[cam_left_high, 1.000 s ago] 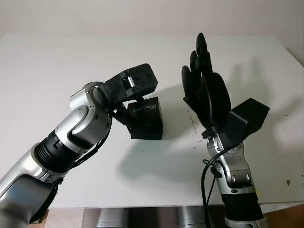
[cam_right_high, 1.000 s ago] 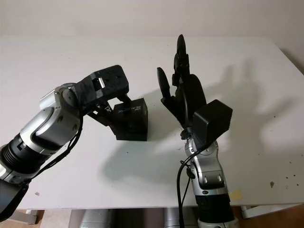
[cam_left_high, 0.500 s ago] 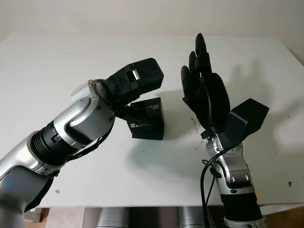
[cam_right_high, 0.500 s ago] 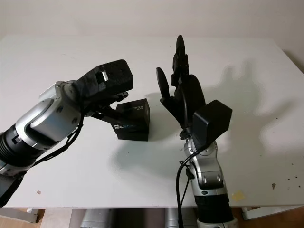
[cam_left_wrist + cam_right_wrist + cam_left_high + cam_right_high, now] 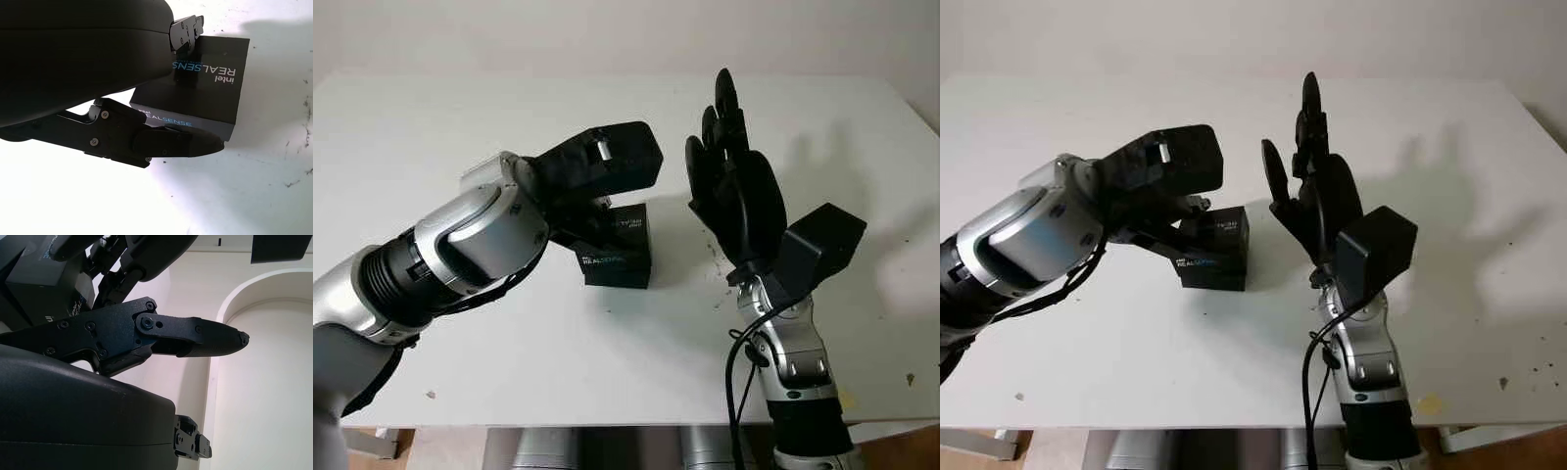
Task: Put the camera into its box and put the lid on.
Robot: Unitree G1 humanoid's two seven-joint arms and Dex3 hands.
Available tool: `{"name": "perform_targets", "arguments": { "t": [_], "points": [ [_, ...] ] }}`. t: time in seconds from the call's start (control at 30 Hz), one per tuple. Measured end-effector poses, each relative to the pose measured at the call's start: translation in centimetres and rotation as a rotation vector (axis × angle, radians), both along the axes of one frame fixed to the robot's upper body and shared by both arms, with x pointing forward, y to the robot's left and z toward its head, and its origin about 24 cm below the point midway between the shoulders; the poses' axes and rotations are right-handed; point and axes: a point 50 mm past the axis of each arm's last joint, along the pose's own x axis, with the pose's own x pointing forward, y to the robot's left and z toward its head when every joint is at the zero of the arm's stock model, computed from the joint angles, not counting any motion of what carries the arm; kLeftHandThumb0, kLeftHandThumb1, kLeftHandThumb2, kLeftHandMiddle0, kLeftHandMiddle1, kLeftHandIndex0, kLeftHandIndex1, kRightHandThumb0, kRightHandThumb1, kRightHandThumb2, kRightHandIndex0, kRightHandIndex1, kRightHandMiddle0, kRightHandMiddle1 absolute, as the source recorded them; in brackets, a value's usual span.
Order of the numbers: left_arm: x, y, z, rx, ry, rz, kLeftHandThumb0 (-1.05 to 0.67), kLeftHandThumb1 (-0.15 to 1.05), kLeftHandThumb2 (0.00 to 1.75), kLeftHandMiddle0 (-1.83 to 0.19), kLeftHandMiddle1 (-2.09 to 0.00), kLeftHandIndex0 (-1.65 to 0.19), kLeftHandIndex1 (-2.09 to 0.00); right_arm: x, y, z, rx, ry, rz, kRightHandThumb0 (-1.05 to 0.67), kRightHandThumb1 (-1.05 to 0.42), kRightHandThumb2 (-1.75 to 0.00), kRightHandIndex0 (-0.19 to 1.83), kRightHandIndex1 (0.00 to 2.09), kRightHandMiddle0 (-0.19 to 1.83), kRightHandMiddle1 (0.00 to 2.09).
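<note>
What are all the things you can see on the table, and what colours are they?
box: one, black with light lettering, near the middle of the table, lid on
table: one, white, under everything, with small dark specks near the right arm
left hand: one, black on a silver arm, over the box with its fingers against the box's side
right hand: one, black on a silver arm, open, raised upright beside the box and apart from it
</note>
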Motion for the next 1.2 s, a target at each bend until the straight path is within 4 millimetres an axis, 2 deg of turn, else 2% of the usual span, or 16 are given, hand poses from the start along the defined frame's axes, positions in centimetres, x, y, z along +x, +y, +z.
{"name": "perform_targets", "arguments": {
  "t": [0.27,0.57,0.7,0.97,1.2],
  "points": [
    [-1.0,-0.4,1.2,0.109,-0.064,-0.151,-0.68,1.05,0.47,0.19,0.0,0.19,0.0,0.0,0.1,-0.1,0.009,-0.005,0.006,-0.77,-1.05,-0.49,-0.19,0.04,-0.16,0.06],
    [-2.5,-0.3,3.6,0.249,-0.301,-0.355,-0.71,1.05,0.48,0.19,0.0,0.19,0.0,0.2,0.3,-0.1,0.015,-0.011,0.014,-0.77,-1.05,-0.49,-0.19,0.05,-0.16,0.06],
    [-2.5,0.1,3.8,0.256,-0.285,-0.348,-0.73,1.05,0.5,0.19,0.0,0.19,0.0,0.2,0.3,-0.1,0.014,-0.011,0.014,-0.76,-1.05,-0.49,-0.18,0.05,-0.15,0.06],
    [-1.4,1.6,4.1,0.243,-0.265,-0.263,-0.65,1.05,0.52,0.19,0.0,0.19,0.0,0.2,0.2,-0.1,0.009,-0.012,0.019,-0.78,-1.05,-0.48,-0.19,0.04,-0.15,0.06],
    [0.1,4.5,4.1,0.194,-0.289,-0.114,-0.63,1.05,0.56,0.19,0.0,0.19,0.0,0.3,-0.1,-0.1,0.027,-0.007,0.022,-0.77,-1.05,-0.48,-0.19,0.04,-0.15,0.06]
  ]
}}
